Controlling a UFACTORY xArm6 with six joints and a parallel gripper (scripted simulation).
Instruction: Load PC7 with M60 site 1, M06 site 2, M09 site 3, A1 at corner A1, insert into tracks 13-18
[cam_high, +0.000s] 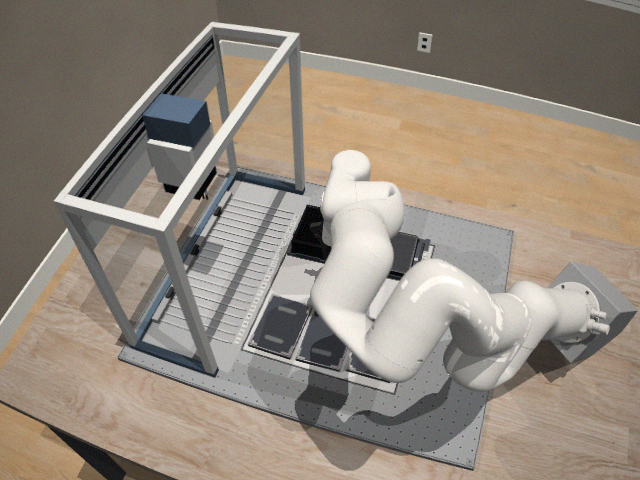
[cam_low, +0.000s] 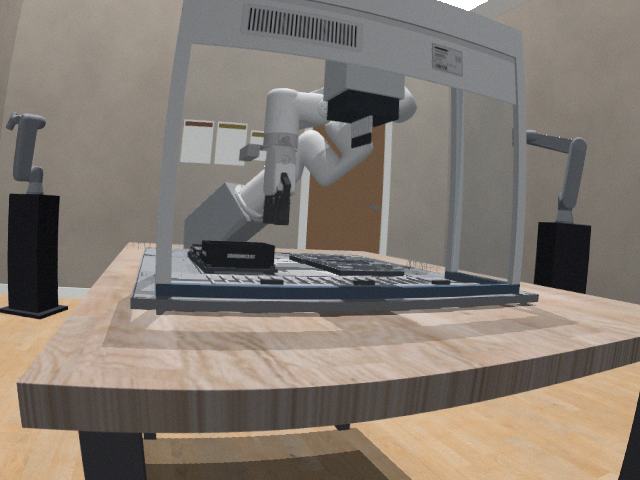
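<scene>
The plate carrier PC7 (cam_high: pixel 305 338) lies on the apron in front of the rails (cam_high: pixel 237 263), its long side along them. Its dark sites carry no plates; my arm hides the third site. It also shows as a flat dark slab in the exterior view (cam_low: pixel 346 263). A tall black plate (cam_high: pixel 309 233) sits at the far end of the nest row and shows in the exterior view (cam_low: pixel 237 254). A flat dark plate (cam_high: pixel 408 250) sits at the near end; the middle nest is hidden. My gripper (cam_low: pixel 276 209) hangs open and empty, fingers down, above the nest row.
The white instrument frame (cam_high: pixel 175 170) stands over the rails, with a blue-topped head (cam_high: pixel 175 136) high at the back. Small dark lamps (cam_low: pixel 363 282) behind the tracks are unlit. My arm's elbow (cam_high: pixel 429 330) overhangs the carrier's near end.
</scene>
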